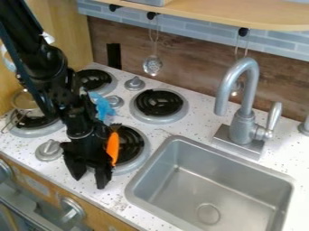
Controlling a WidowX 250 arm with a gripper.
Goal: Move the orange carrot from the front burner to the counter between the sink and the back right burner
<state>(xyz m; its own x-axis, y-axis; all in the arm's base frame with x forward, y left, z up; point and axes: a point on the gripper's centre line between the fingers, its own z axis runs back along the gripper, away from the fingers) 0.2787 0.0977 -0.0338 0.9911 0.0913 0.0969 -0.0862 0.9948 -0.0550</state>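
Note:
The black gripper (89,179) hangs over the counter's front part at the left, its two fingers apart with white counter visible between them. Nothing shows between the fingers. An orange object (113,148) lies right beside the gripper's body, over the front right burner (142,146); whether they touch, I cannot tell. Behind the arm, a blue object (103,107) sits near the middle of the stove, partly hidden by the arm.
A metal pan or lid (25,100) is at the left burner. Stove knobs (49,150) stand on the counter (114,198). At the right are a sink (208,189) and tall faucet (243,126). Utensils, including a slotted spoon (152,66), hang under the shelf (211,14).

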